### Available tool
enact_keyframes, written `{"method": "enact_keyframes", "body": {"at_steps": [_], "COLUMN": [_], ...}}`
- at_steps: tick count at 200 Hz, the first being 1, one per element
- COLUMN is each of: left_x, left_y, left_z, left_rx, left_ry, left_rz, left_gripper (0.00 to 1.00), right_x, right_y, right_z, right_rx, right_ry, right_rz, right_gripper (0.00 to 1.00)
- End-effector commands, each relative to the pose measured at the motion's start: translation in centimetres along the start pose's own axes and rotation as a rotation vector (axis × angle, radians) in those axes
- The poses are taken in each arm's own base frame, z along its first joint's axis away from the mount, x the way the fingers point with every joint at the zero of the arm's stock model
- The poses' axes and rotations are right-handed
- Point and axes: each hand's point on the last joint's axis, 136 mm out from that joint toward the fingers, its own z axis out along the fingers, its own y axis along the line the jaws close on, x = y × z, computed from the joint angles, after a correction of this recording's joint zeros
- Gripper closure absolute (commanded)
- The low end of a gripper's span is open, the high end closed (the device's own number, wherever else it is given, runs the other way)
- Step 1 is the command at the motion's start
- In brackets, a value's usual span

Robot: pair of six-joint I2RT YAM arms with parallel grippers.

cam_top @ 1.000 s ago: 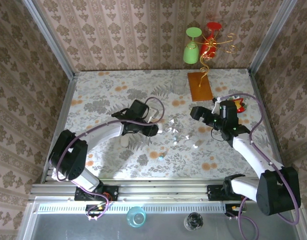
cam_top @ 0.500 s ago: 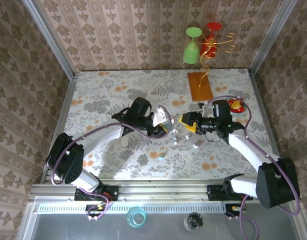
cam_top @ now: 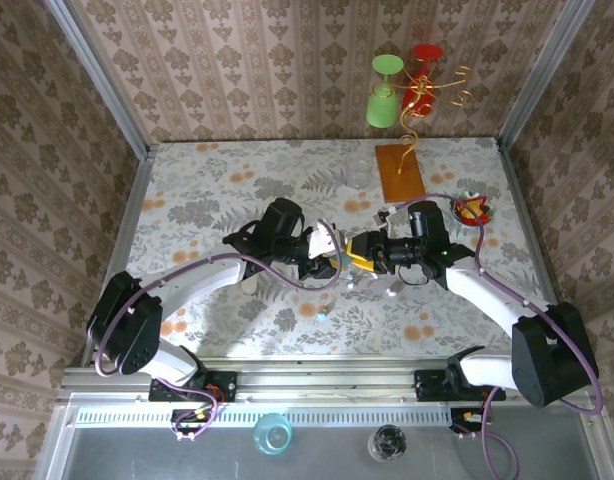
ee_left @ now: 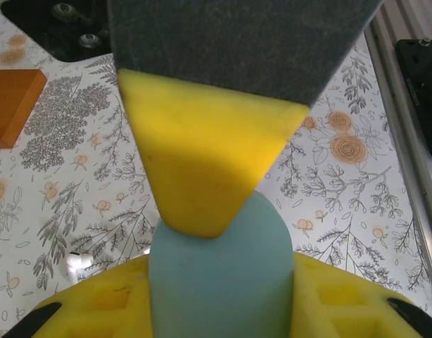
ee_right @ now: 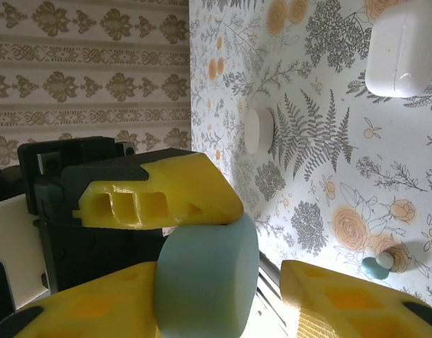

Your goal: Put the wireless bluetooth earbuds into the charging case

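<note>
A teal pebble-shaped case (ee_left: 219, 274) is held up off the table, my left gripper (ee_left: 219, 310) shut on its sides. My right gripper (ee_right: 223, 299) stands open around the same case (ee_right: 202, 282): one pad touches it, the other is apart from it. One right finger (ee_left: 202, 162) rests on the case's top. Both grippers meet at mid-table, left (cam_top: 335, 258) against right (cam_top: 357, 254). A teal and white earbud (ee_right: 378, 264) lies on the cloth, and a white earbud (ee_left: 79, 260) lies below the case. Small white bits (cam_top: 392, 290) lie just right of the grippers.
A white case (ee_right: 402, 49) and a white oval pebble (ee_right: 259, 130) lie on the floral cloth. An orange board (cam_top: 400, 172) and a clear glass (cam_top: 359, 170) stand at the back. A small dish (cam_top: 472, 208) sits far right. Green and red goblets (cam_top: 385, 100) hang behind.
Both grippers have come together at mid-table. The left one turned and lifted the teal case; the right one swung in from the right and put its fingers around it.
</note>
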Motion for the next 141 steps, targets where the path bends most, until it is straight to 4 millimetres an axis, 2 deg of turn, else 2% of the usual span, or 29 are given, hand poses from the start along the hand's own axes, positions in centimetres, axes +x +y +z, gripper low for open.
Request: {"method": "enact_keyframes", "body": {"at_steps": [1,21,37,57,76,94,107,118,129,141], "left_x": [-1.0,-1.3,-1.4,-1.2,-0.8,-0.8,-0.9,-1.1,-1.1,-1.3], "left_y": [0.4,0.5,0.8,1.0,1.2,1.1,1.3,1.3,1.4,1.4], "left_z": [-0.3,-0.3,-0.2,0.1,0.4,0.5,0.4,0.3,0.3,0.1], "left_rx": [-0.032,-0.036,-0.045,-0.050,-0.052,-0.051,-0.063,-0.069,-0.071,-0.071], "left_ry": [-0.030,-0.038,-0.041,-0.029,-0.015,-0.013,-0.020,-0.031,-0.047,-0.074], "left_rz": [0.051,0.054,0.051,0.042,0.032,0.036,0.039,0.040,0.029,0.008], "left_gripper": [0.76,0.76,0.76,0.76,0.75,0.74,0.73,0.68,0.55,0.49], "right_x": [0.6,0.7,0.7,0.8,0.8,0.7,0.6,0.4,0.2,-0.3], "right_y": [0.7,0.7,0.6,0.5,0.3,-0.1,-0.1,0.1,0.4,0.5], "right_z": [0.4,0.6,0.6,0.8,0.9,0.9,0.9,0.9,0.7,0.4], "right_rx": [-0.025,-0.025,-0.024,-0.025,-0.020,-0.003,-0.005,-0.012,-0.023,-0.034], "right_ry": [0.043,0.052,0.052,0.063,0.064,0.050,0.048,0.043,0.029,0.004], "right_rz": [0.008,0.003,-0.002,0.003,0.007,0.008,0.010,0.009,-0.004,-0.009], "right_gripper": [0.52,0.58,0.52,0.52,0.57,0.69,0.73,0.75,0.76,0.78]}}
